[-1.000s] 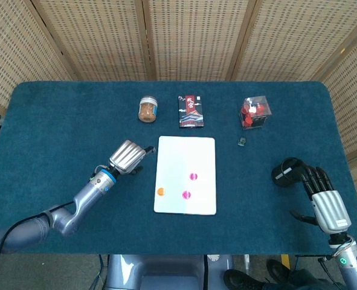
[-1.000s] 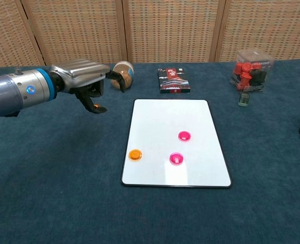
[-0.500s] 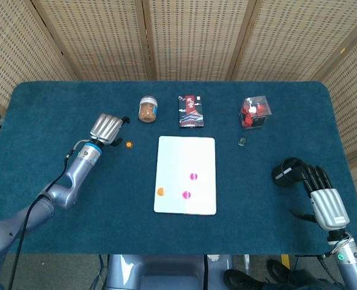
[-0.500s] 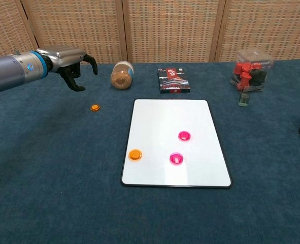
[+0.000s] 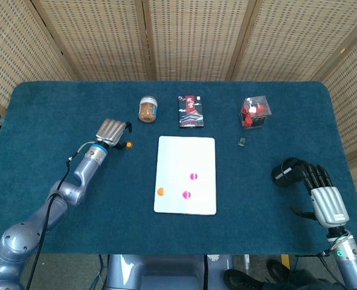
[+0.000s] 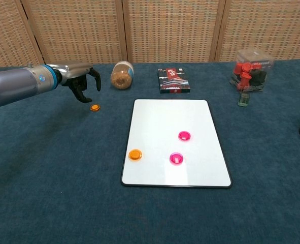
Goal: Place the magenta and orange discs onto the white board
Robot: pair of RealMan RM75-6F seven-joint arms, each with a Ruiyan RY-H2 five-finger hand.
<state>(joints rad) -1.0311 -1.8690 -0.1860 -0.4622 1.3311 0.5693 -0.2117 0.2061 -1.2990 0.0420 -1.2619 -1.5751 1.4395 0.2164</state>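
The white board [image 5: 186, 175] [image 6: 171, 122] lies mid-table. On it sit two magenta discs [image 6: 184, 135] [image 6: 176, 158] and one orange disc [image 6: 135, 154] near its left edge. A second orange disc [image 6: 94, 107] [image 5: 128, 144] lies on the blue cloth left of the board. My left hand [image 5: 112, 133] [image 6: 80, 77] hovers just above and behind that disc, fingers curled downward and apart, holding nothing. My right hand [image 5: 323, 193] hovers at the table's right front with its fingers stretched out, empty.
A jar [image 5: 148, 109] lying near the left hand, a dark card box [image 5: 190, 111], a clear box with red pieces [image 5: 255, 113] and a small dark item [image 5: 242, 141] line the back. A black round object [image 5: 287, 171] sits by the right hand.
My left hand swung away from the board toward the back left, uncovering the loose orange disc, then came down close over it. The right hand stayed put.
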